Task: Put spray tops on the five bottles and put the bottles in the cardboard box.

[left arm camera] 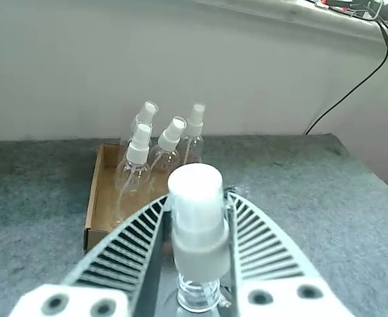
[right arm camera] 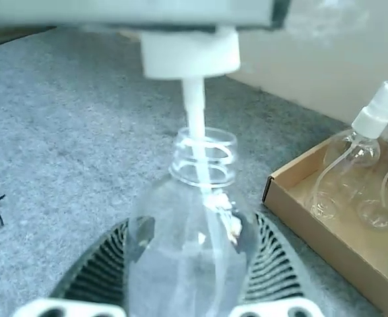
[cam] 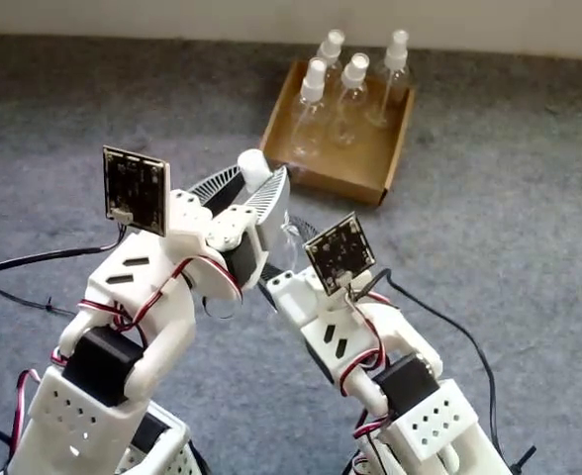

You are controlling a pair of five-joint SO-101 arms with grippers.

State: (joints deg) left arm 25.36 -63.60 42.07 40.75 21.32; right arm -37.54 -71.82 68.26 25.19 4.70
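My left gripper (left arm camera: 195,244) is shut on a white spray top (left arm camera: 195,221), held upright just above a clear bottle's threaded neck (left arm camera: 198,295). The top's dip tube (right arm camera: 197,132) runs down into the open neck of the clear bottle (right arm camera: 194,244), and my right gripper (right arm camera: 191,264) is shut on that bottle's body. In the high view the spray top (cam: 254,168) sits between the left gripper's ribbed fingers (cam: 271,193), with the bottle (cam: 289,242) below it. Several capped bottles (cam: 348,89) stand in the cardboard box (cam: 323,176) behind.
The grey carpeted table (cam: 489,218) lies open to the right and left of the box. A pale wall (left arm camera: 181,72) rises behind the box. Black cables (cam: 24,262) run along the left beside the arm bases.
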